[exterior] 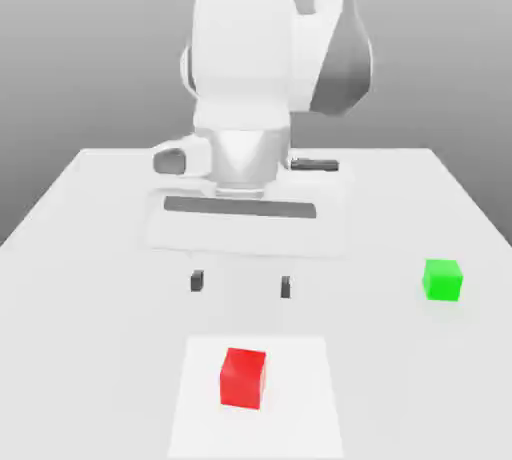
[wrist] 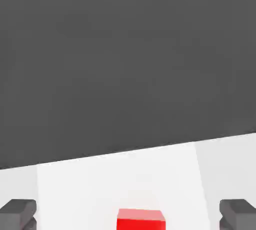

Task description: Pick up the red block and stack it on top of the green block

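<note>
1. The gripper (exterior: 241, 284) hangs above the table (exterior: 90, 248) on the white arm (exterior: 265, 48), pointing down, with its two dark fingertips (exterior: 197, 281) set wide apart and nothing between them.
2. In the hand view the gripper (wrist: 128, 214) shows as two dark tips at the two lower corners, one fingertip (wrist: 19, 213) far from the other, which agrees with a wide, empty stance.
3. The red block (exterior: 243, 378) sits on the table nearer the exterior camera than the fingers, roughly in line with the gap between them and well clear of both tips. It touches neither finger.
4. In the hand view the red block (wrist: 140, 219) lies between the two tips, a little toward one of them, with only its top face and part of a side in view.
5. The red block rests on a slightly brighter white patch (exterior: 300, 398) of the table, about in the middle of that patch.
6. The green block (exterior: 442, 279) stands on the table off to the exterior view's right of the fingers, at about the same depth as the tips and well apart from them.
7. The red and green blocks are well apart from each other; each rests flat on the table.
</note>
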Motion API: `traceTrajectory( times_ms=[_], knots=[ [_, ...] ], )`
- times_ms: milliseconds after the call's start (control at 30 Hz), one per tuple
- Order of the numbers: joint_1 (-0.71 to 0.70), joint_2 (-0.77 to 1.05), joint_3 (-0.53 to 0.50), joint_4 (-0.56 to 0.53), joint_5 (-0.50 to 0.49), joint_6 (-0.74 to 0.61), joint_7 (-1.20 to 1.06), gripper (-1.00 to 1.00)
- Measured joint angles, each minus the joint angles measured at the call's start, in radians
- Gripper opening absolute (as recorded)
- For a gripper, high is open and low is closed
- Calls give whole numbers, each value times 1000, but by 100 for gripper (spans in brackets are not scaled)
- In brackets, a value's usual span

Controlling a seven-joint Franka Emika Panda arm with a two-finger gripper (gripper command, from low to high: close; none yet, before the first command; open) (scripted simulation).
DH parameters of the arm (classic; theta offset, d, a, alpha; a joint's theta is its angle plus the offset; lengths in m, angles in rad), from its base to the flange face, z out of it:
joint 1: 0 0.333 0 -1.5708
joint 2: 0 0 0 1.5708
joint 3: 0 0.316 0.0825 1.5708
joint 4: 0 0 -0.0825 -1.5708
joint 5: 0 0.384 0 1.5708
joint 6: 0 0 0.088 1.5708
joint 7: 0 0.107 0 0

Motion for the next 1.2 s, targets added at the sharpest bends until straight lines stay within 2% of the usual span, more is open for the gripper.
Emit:
traceTrajectory(
  times_ms=[100,267,300,533,733,1033,1200],
  knots=[
    [-2,109,-1,-40,4,65,11,0],
    [2,290,-6,-23,-1,215,17,0],
    [2,318,-7,-19,-3,238,19,-100],
    [0,320,-5,-19,-6,241,21,-100],
    [1,131,6,-48,5,81,12,-100],
    [349,-14,164,-107,124,8,-155,-100],
    [493,-79,270,-142,165,-18,-234,-100]
  ],
)
